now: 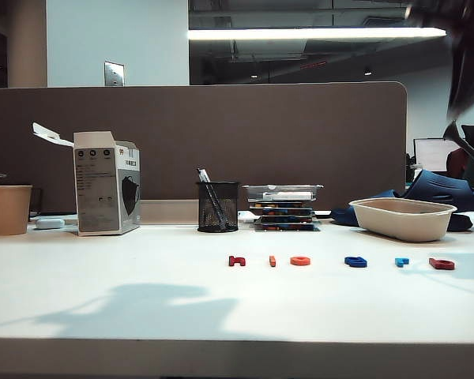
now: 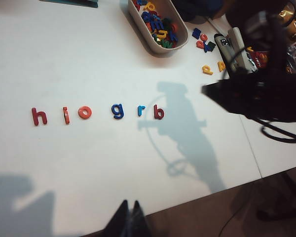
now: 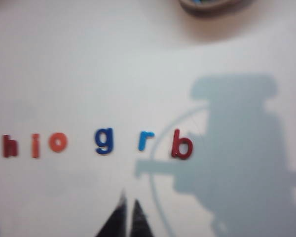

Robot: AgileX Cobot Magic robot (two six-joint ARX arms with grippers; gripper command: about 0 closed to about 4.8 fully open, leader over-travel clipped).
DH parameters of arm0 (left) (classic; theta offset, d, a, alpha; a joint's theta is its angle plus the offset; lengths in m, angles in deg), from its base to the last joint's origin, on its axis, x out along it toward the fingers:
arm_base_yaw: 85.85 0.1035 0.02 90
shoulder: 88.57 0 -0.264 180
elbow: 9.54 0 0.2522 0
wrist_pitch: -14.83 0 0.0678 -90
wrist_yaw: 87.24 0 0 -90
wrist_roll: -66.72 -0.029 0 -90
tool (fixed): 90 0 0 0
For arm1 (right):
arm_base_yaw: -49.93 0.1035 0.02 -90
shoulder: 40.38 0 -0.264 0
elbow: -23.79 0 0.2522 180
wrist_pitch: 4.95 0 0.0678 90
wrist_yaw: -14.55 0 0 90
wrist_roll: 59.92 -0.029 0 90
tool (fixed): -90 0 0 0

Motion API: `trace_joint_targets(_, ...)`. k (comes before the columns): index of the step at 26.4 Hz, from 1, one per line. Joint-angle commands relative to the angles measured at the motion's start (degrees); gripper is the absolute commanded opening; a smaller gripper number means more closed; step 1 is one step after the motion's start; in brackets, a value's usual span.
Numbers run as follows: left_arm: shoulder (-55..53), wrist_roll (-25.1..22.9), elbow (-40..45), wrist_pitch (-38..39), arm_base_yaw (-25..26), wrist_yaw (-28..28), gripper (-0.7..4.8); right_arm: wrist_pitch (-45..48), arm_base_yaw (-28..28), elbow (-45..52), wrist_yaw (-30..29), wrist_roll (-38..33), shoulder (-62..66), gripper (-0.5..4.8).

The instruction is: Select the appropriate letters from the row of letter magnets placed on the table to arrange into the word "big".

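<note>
Running across the middle of the white desk, the row of letter magnets reads h, i, o, g, r, b, with bare surface on every side and a wide clear strip before the grey front edge. From the left come a dark red h, the orange-red i, an orange o, the dark blue g, a light blue r and the dark red b. Behind, near the right edge, a beige tray holds spare letters, partly cut off. The left gripper hangs over the front edge, fingers pressed together, well apart from the row. The right gripper, blurred, fingers together and empty, hovers high, off to the right beyond the b.
</note>
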Motion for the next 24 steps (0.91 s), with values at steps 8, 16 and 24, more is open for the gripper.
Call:
trace_joint_targets(8, 0.2, -0.1, -0.1, -0.5, 0.0, -0.2, -0.05, -0.2, 0.6, -0.2, 0.0, -2.5, 12.4, 2.35)
trace_joint_targets(16, 0.2, -0.1, -0.1, -0.5, 0.0, -0.2, -0.05, 2.3, 0.6, -0.2, 2.6, -3.5, 18.0, 2.35)
trace_joint_targets(24, 0.2, -0.1, -0.1, -0.5, 0.0, -0.2, -0.05, 4.7, 0.6, -0.2, 3.5, -3.5, 22.0, 2.34)
